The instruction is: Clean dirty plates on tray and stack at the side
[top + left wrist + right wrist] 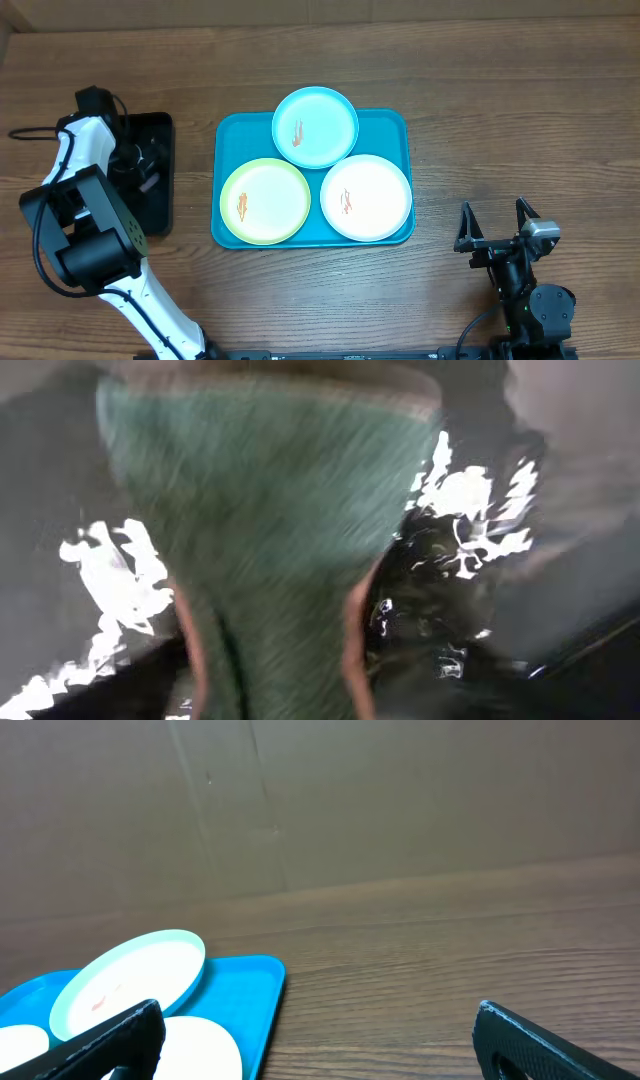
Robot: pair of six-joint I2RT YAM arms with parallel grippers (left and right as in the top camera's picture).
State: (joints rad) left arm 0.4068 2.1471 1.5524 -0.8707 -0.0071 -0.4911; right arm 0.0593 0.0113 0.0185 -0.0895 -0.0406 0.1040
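Observation:
The turquoise tray [228,135] holds three plates: a light blue plate [315,126] at the back, a yellow-green plate [265,200] front left, and a white plate [366,197] front right. Each has a small orange-red smear. My left gripper [140,165] is down over the black tray, and its view is filled by a blurred green sponge [270,530] with orange edges that runs down between the jaws. My right gripper [497,222] is open and empty, right of the tray. The right wrist view shows the light blue plate [125,982], the white plate [200,1048] and the tray [255,995].
A smaller black rectangular tray [158,200] lies left of the turquoise tray, under my left arm. A cable [30,133] runs at the far left. Bare wooden table [520,120] lies to the right and behind. A cardboard wall [400,800] stands at the back.

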